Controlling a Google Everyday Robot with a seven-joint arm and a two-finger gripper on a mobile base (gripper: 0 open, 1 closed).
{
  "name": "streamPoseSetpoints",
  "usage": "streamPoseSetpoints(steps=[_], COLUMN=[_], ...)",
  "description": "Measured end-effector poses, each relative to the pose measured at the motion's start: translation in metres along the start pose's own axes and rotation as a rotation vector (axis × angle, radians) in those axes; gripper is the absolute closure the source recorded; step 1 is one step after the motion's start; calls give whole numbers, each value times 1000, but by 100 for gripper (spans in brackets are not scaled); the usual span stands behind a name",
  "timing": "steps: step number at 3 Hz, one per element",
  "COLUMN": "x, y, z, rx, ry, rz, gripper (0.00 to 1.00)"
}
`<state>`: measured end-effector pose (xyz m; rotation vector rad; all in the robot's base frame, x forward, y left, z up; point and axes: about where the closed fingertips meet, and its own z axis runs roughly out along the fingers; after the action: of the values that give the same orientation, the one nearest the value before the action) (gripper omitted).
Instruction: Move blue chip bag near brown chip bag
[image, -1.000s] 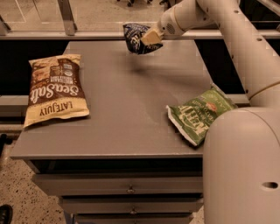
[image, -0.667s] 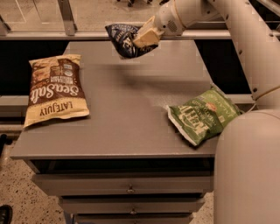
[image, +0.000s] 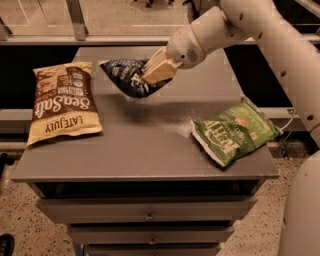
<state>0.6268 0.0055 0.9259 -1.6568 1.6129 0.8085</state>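
Our gripper (image: 154, 74) is clamped on the blue chip bag (image: 124, 76), held above the far middle of the table (image: 150, 150), right of the brown chip bag (image: 62, 102). We should lower it gently beside that bag (not onto it) before releasing

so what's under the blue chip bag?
Bare tabletop and a shadow; the gripper holds the blue chip bag aloft. The bag's underside faces away, unseen.

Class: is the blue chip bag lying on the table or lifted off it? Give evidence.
Lifted. Above the table, the gripper clamps the blue chip bag; its shadow falls on the surface beneath.
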Motion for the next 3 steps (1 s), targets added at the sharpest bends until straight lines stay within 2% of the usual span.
streamPoseSetpoints(steps=[1,2,3], x=[-3,-12,-20], y=[39,66,74], z=[35,68,82], rx=[-90,-142,-151], ry=[-23,-50,-65], rz=[5,20,23], gripper=[83,52,29])
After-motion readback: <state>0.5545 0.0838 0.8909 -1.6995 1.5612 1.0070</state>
